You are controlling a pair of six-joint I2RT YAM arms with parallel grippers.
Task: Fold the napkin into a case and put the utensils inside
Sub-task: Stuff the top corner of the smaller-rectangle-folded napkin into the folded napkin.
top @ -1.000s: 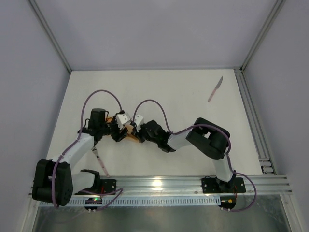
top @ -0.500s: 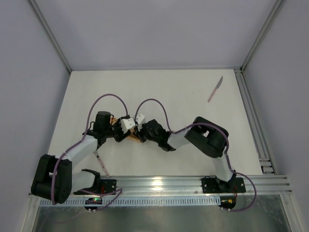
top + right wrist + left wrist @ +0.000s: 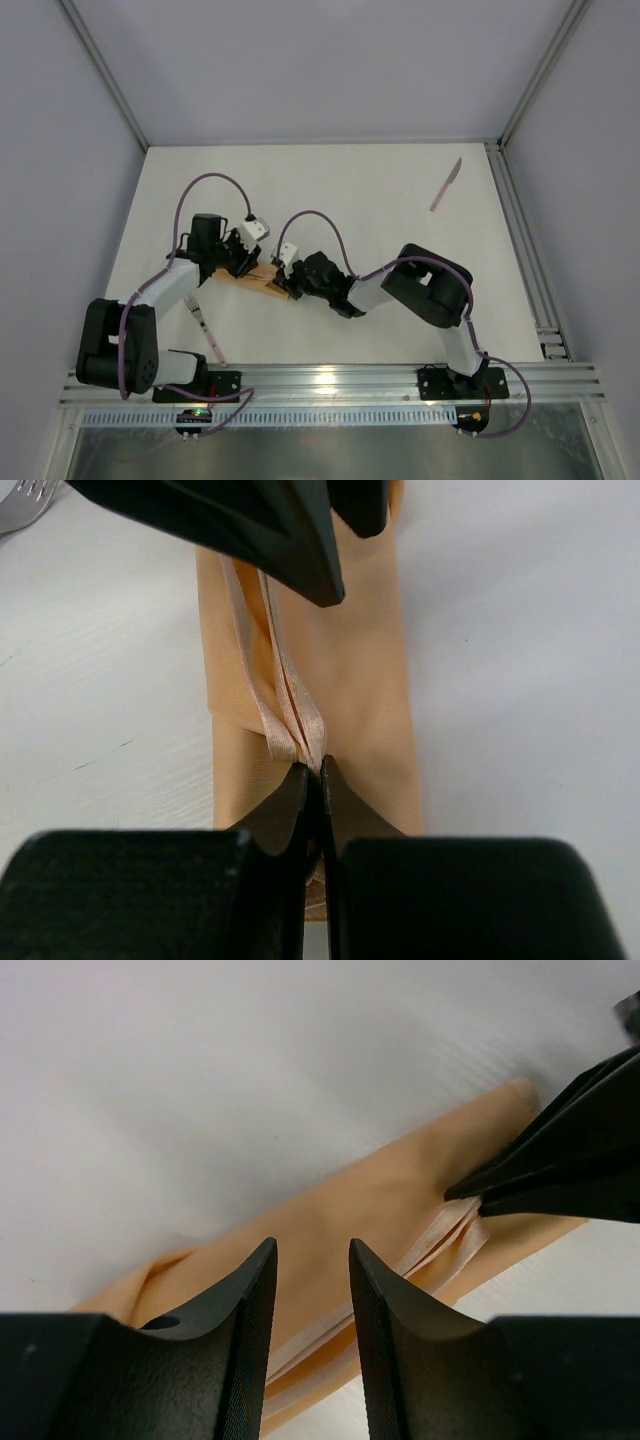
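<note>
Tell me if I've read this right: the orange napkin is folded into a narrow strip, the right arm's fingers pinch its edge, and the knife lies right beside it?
Not quite. The top view shows the knife near the far right corner of the table, well apart from the napkin. The rest holds: a narrow strip, pinched by the right arm's fingers.

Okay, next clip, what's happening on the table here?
Both arms are working on the napkin, folded into a narrow strip. The right gripper is pinched shut on the layered edges at one end; the left gripper is open over the other end. The fork lies at the near left and the knife at the far right, neither inside yet.
</note>
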